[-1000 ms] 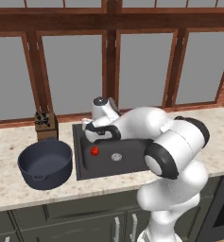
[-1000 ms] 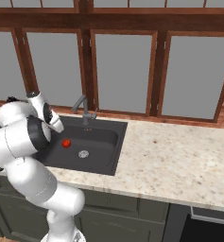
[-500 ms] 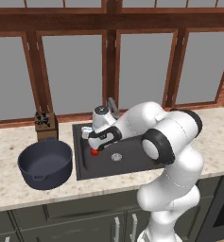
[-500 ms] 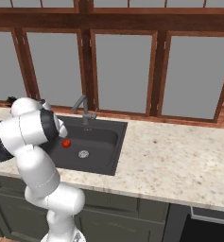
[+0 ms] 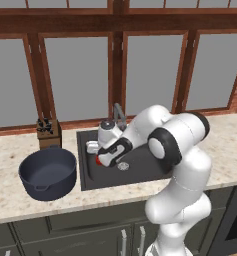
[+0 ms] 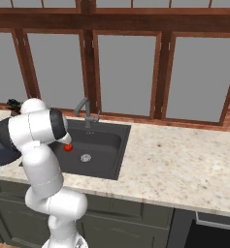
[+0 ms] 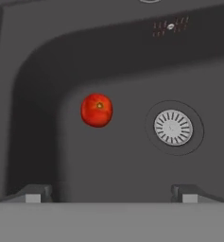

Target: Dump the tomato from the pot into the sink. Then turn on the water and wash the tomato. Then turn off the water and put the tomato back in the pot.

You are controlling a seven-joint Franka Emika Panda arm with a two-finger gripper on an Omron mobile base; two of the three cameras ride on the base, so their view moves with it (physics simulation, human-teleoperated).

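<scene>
Jaws spread wide and empty: at the bottom of the hand view we see our two fingertips [image 7: 34, 193] far apart, nothing between them. Going left to right in the left base view, the pot [image 5: 48, 172] sits empty on the worktop [image 5: 10, 197] at left, then the sink [image 5: 140, 170] at centre. The tomato [image 7: 97, 109] lies on the basin floor, left of the drain [image 7: 173, 127]. We judge dumping done; whether washing is finished we cannot tell, and no water shows. Returning the tomato remains. The right base view shows the faucet [image 6: 85, 110] plainly behind the sink.
</scene>
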